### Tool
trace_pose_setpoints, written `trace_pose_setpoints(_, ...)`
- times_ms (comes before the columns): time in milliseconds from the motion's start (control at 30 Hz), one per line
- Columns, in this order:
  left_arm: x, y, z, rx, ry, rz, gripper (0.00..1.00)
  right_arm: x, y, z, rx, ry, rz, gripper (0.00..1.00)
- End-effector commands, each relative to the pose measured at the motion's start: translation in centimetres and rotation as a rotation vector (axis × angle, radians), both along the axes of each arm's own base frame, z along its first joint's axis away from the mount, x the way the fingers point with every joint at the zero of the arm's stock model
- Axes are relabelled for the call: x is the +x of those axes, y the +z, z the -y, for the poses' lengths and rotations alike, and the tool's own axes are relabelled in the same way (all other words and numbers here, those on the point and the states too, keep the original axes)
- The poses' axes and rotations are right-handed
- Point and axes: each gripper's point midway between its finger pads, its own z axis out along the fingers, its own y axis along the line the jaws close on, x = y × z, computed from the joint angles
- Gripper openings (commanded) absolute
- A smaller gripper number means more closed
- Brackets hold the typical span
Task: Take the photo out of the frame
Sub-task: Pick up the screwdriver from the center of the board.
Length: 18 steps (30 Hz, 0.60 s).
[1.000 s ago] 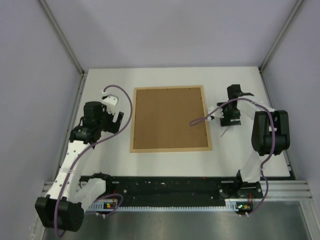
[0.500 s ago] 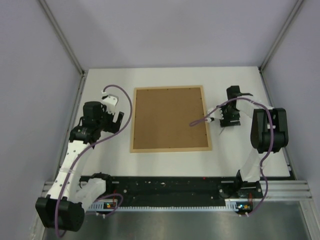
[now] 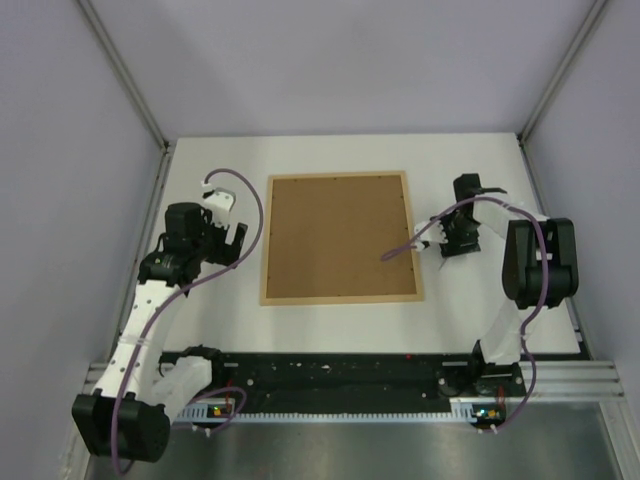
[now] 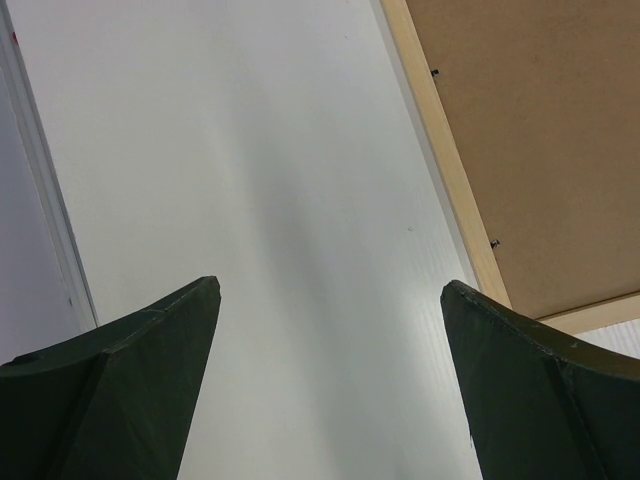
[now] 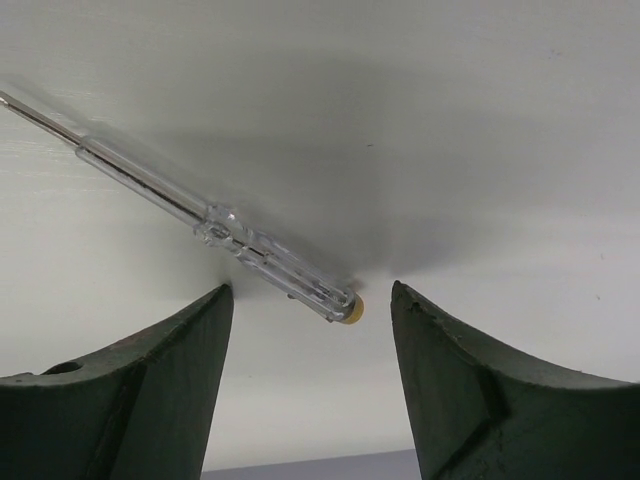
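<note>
**Photo:** not visible. You should take it to lie beneath the plain brown backing board (image 3: 335, 235), which faces up inside the large rectangular light-wood picture frame (image 3: 340, 297). The frame lies flat, face down, at the middle of the white table (image 3: 480, 160), apart from every edge. Small dark retaining tabs (image 4: 494, 243) show along the board's edge; their full number cannot be told.

**Right gripper** (image 5: 311, 285): jaws apart, over a slim clear-handled screwdriver (image 5: 270, 262) with a yellowish butt cap. The tool lies on the table between the frame and the right edge. No contact is visible.

**Left gripper** (image 4: 330, 290): jaws apart and empty, over the table between the frame and the left edge.

**Step in hand, as judged:** taking up the screwdriver.
- The tool lies oblique to your jaw line, with only its butt end between the fingers.
- Shift toward the thick handle, not the thin shaft.
- Turn the wrist so the fingers close squarely across the handle.
- Descend until the tips flank it at table level, then close firmly; the smooth round handle may roll or slip.
</note>
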Motion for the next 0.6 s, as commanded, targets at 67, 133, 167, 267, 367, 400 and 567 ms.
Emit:
trace_pose_setpoints(67,0.5,0.8,0.2,-0.026,-0.002,0.030,0.99,-2.8,-2.9,-1.5,0.059,0.034,-0.149,0.62)
trace_pose_setpoints(133,0.5,0.8,0.2,-0.029,-0.002,0.030,0.99,-2.8,-3.4,-1.6,0.057,0.027,-0.173,0.59)
trace_pose_setpoints(167,0.5,0.8,0.2,-0.030,-0.002,0.030,0.99,-2.6,-3.5,-1.7,0.054,0.023,-0.178,0.55)
trace_pose_setpoints(267,0.5,0.7,0.2,-0.032,-0.004,0.026,0.99,-2.4,-4.1,-1.8,0.042,-0.004,-0.208,0.49)
trace_pose_setpoints(367,0.5,0.7,0.4,-0.036,-0.009,0.026,0.99,-2.7,-4.6,-2.0,0.042,-0.011,-0.229,0.46)
trace_pose_setpoints(400,0.5,0.8,0.4,-0.037,-0.010,0.026,0.99,-2.8,-4.7,-2.1,0.041,-0.014,-0.233,0.43)
trace_pose_setpoints(567,0.4,1.0,0.7,-0.048,-0.025,0.031,0.99,-3.9,-4.3,-1.5,0.015,-0.092,-0.272,0.06)
